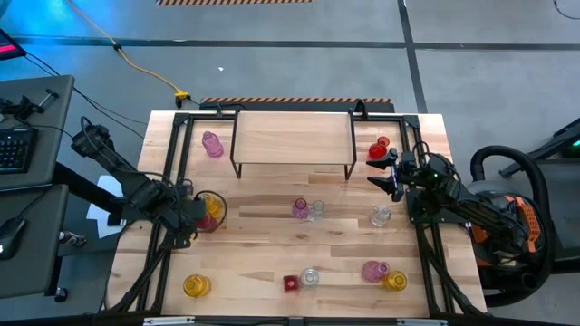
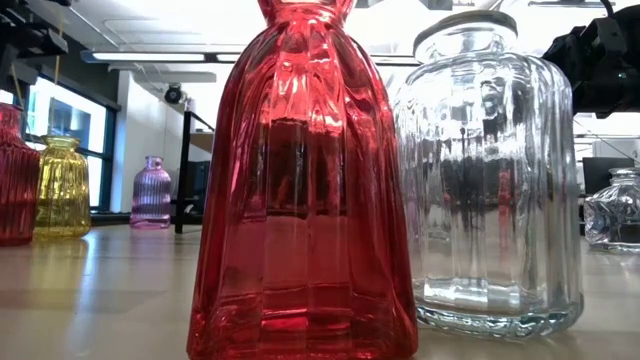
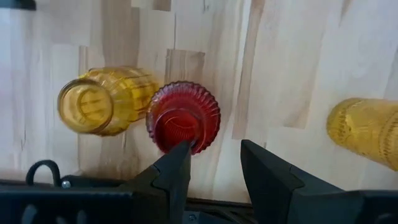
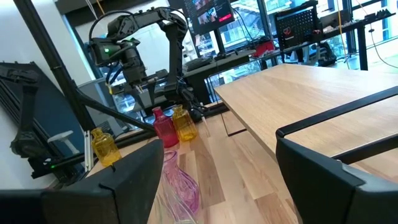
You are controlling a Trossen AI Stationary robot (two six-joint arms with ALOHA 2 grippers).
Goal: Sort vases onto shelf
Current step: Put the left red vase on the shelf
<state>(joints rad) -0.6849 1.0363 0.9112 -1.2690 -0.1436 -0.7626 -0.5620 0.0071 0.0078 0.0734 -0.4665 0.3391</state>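
- High view: the left gripper (image 1: 201,220) hangs over the table's left side, right at a ribbed red glass vase (image 1: 208,223) touching a yellow glass vase (image 1: 214,205). The light wood shelf (image 1: 293,138) at the back is bare. The right gripper (image 1: 388,172), well apart, waits beside the shelf's right end.
- Low view: the right gripper shows at the upper right; the left gripper's fingertips don't show.
- Left wrist view: fingers partly open; one tip overlaps the upright red vase's rim, the vase mostly outside the gap, nothing gripped.
- Right wrist view: fingers wide open, empty.

We are holding our left gripper (image 1: 201,217) low with fingers parted, our right gripper (image 1: 385,168) spread wide.
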